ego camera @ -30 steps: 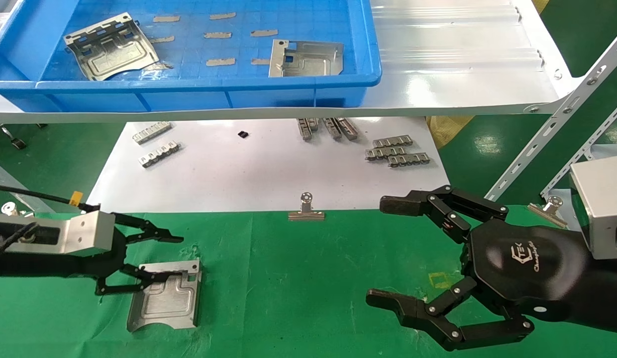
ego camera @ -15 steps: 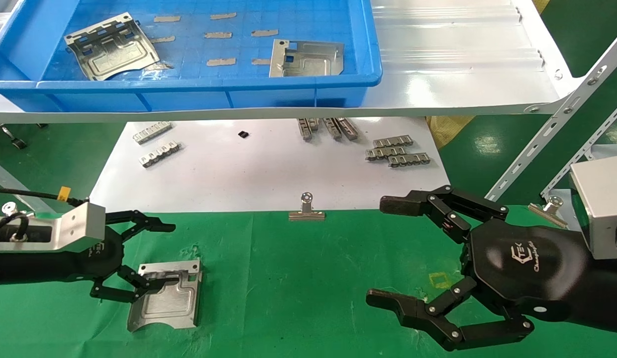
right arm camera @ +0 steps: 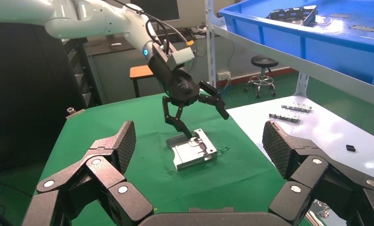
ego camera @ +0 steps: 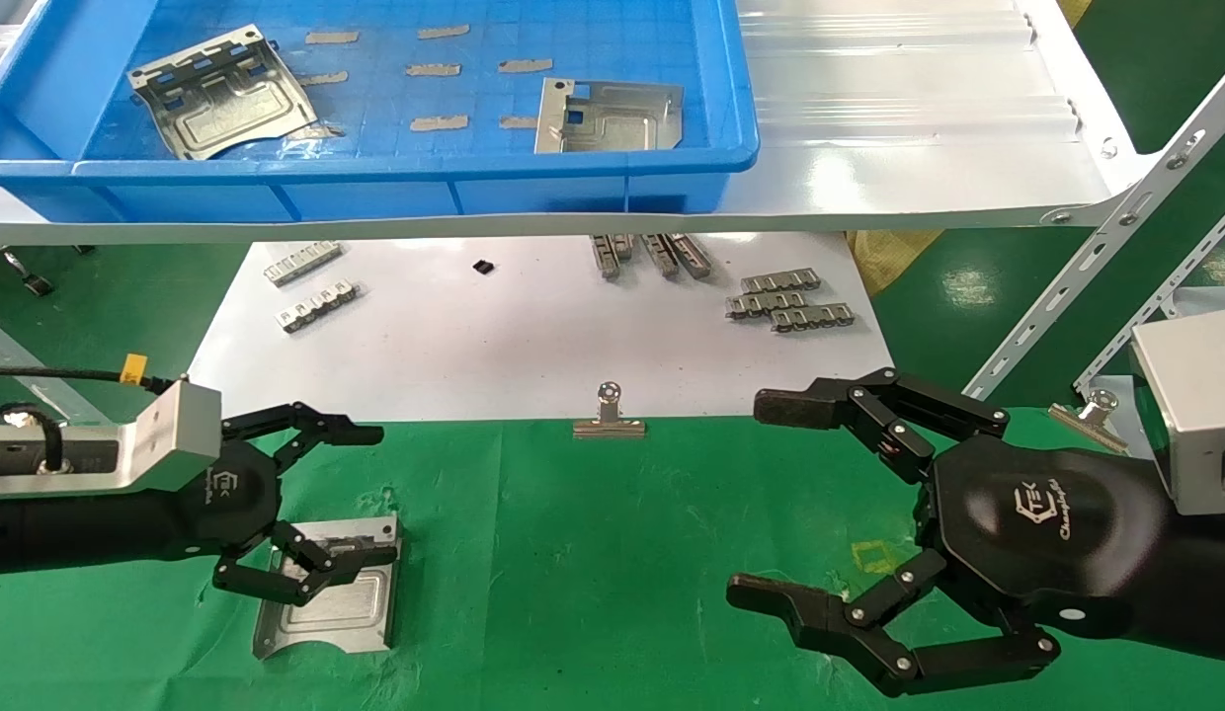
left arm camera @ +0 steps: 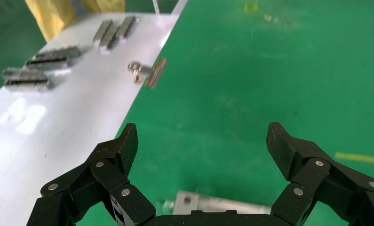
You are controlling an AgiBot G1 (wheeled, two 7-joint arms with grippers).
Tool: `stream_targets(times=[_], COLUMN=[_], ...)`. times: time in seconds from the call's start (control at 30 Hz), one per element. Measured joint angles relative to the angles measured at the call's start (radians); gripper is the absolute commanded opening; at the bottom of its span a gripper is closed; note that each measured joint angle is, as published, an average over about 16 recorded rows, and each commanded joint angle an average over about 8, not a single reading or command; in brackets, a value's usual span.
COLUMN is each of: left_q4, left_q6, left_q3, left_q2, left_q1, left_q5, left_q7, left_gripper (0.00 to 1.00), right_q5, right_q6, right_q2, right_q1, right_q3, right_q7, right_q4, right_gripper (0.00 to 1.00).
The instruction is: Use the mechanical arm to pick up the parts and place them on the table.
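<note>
At lower left of the head view we see the left gripper (ego camera: pixel 321 513), fingers spread wide and holding nothing, directly above one metal plate (ego camera: pixel 328 585) that lies flat on the green table (ego camera: pixel 593 553). Its lower finger (ego camera: pixel 277 583) overlaps the plate; they do not touch. Two more plates (ego camera: pixel 215 91) (ego camera: pixel 610 116) lie in the blue bin (ego camera: pixel 395 183) at upper left. At lower right we see the right gripper (ego camera: pixel 761 499), also wide open and empty, over bare cloth.

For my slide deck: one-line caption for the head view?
Left tool open above a plate on the green table; right tool open.
</note>
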Motion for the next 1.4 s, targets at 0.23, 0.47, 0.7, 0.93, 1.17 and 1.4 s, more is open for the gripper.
stream_targets(times=[0.23, 0.47, 0.7, 0.93, 1.17, 1.4], left_q4=[-0.126, -0.253, -0.380, -0.507, -0.634, -0.754], left_q6=[-0.012, -0.023, -0.035, -0.047, -0.059, -0.069], left_q3=[-0.079, -0.158, -0.237, -0.317, -0.396, -0.471], left_q2=[-0.023, -0.047, -0.070, -0.094, -0.118, -0.140], left_q1=[0.069, 0.138, 0.208, 0.278, 0.347, 0.413], left_q5=[-0.034, -0.069, -0.103, -0.138, -0.172, -0.205], left_q7=[-0.086, -0.171, -0.257, -0.343, -0.429, -0.510], left_gripper=[1.00, 1.00, 1.00, 1.00, 1.00, 1.00], right_q5=[0.000, 0.000, 0.000, 0.000, 0.000, 0.000], right_q6=[0.000, 0.000, 0.000, 0.000, 0.000, 0.000], right_q2=[0.000, 0.000, 0.000, 0.000, 0.000, 0.000], right_q1=[0.000, 0.000, 0.000, 0.000, 0.000, 0.000], right_q3=[0.000, 0.000, 0.000, 0.000, 0.000, 0.000], right_q7=[0.000, 0.000, 0.000, 0.000, 0.000, 0.000], right_q4=[0.000, 0.000, 0.000, 0.000, 0.000, 0.000], right_gripper=[1.00, 1.00, 1.00, 1.00, 1.00, 1.00])
